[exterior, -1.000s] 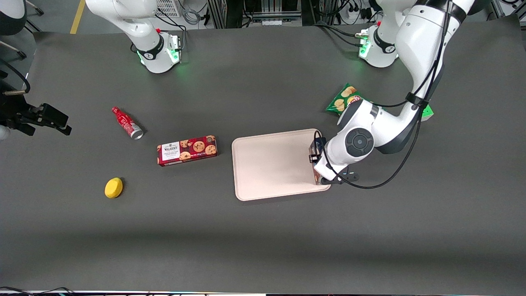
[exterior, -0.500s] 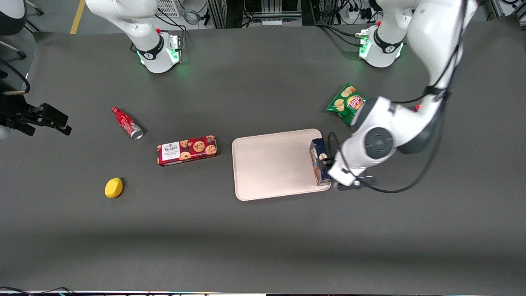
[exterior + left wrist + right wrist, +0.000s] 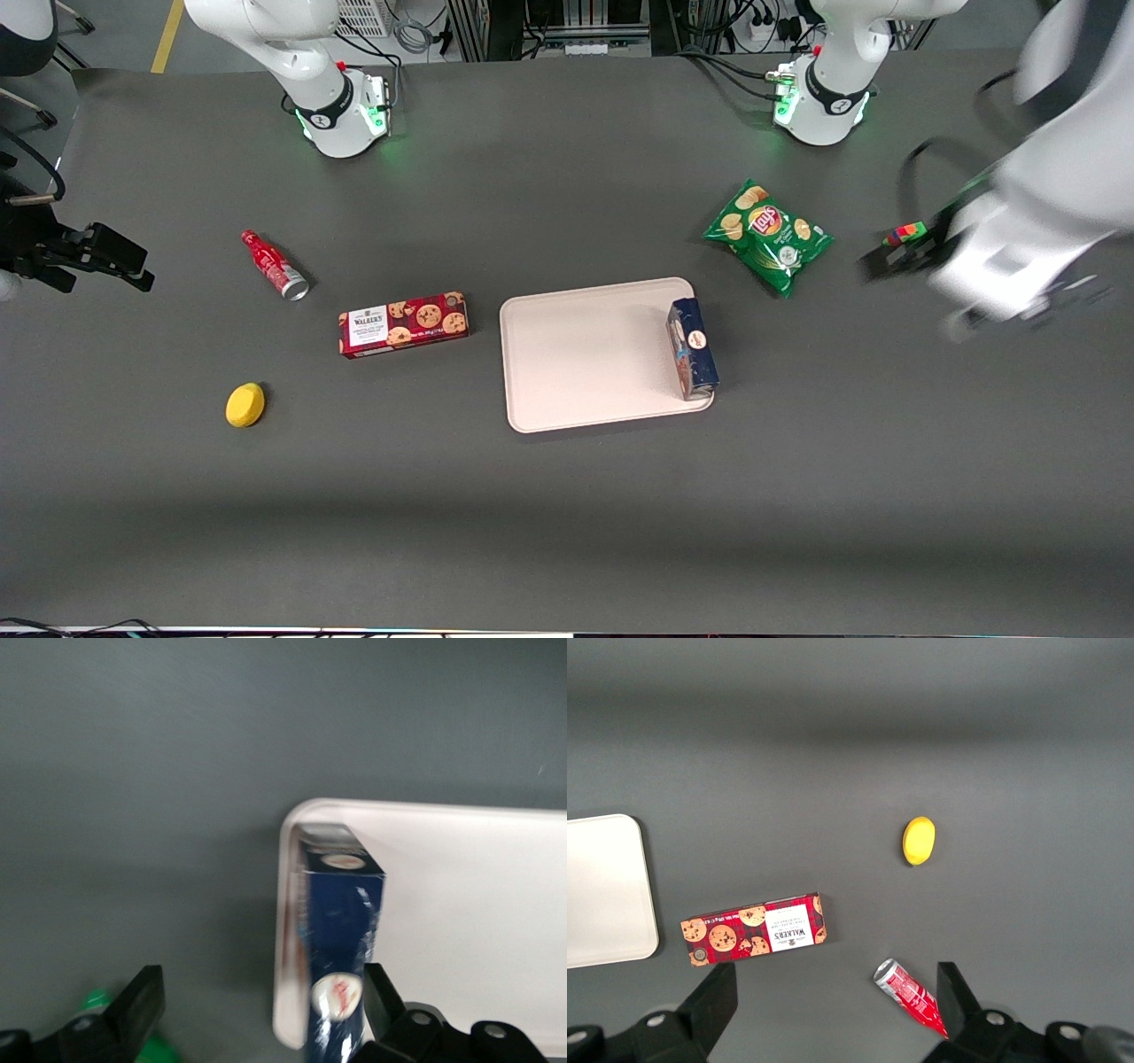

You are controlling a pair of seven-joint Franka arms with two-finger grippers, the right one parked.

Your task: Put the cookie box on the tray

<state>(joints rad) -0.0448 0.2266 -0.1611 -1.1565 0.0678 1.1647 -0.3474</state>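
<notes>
The navy cookie box (image 3: pixel 692 348) stands on its narrow long side on the pinkish tray (image 3: pixel 585 354), along the tray's rim at the working arm's end. In the left wrist view the cookie box (image 3: pixel 341 921) sits just inside the rim of the tray (image 3: pixel 469 904). My gripper (image 3: pixel 890 263) is well off the tray, toward the working arm's end of the table and blurred with motion. The gripper (image 3: pixel 261 992) is open, its fingers wide apart and holding nothing.
A green chips bag (image 3: pixel 767 236) lies farther from the front camera than the tray, with a small red-green block (image 3: pixel 904 233) beside my gripper. Toward the parked arm's end lie a red cookie box (image 3: pixel 403 324), a red bottle (image 3: pixel 274 264) and a yellow object (image 3: pixel 245 405).
My gripper let go of the cookie box at the tray's rim and swung quickly away toward the working arm's end. The box stays on the tray, and the chips bag is uncovered.
</notes>
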